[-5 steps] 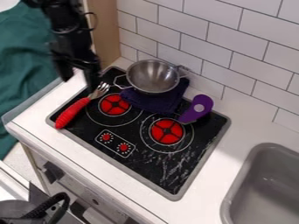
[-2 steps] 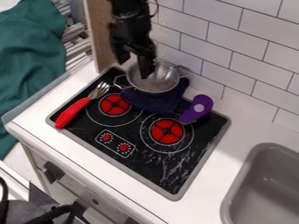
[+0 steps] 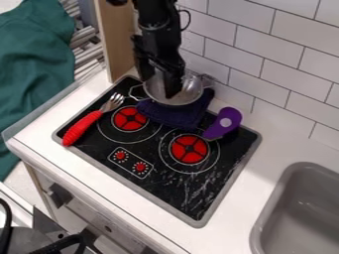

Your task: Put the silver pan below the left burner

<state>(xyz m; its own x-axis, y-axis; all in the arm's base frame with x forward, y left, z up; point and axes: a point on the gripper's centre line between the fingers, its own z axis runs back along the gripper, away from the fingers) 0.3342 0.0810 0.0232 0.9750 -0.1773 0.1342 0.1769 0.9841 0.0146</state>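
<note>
Camera view, one pan (image 3: 193,90), two burners (image 3: 189,149)

Counted: 1 stovetop (image 3: 159,188), 2 red burners (image 3: 189,149), 2 red knobs (image 3: 120,156). Also logged: 1 silver pan (image 3: 193,93), 1 red-handled fork (image 3: 81,129), 1 purple utensil (image 3: 218,130). Cloths tallied at 2: 1 dark blue cloth (image 3: 173,115), 1 green cloth (image 3: 33,64). Sinks counted: 1 grey sink (image 3: 269,213). Counters counted: 1 white counter (image 3: 246,196).
</note>
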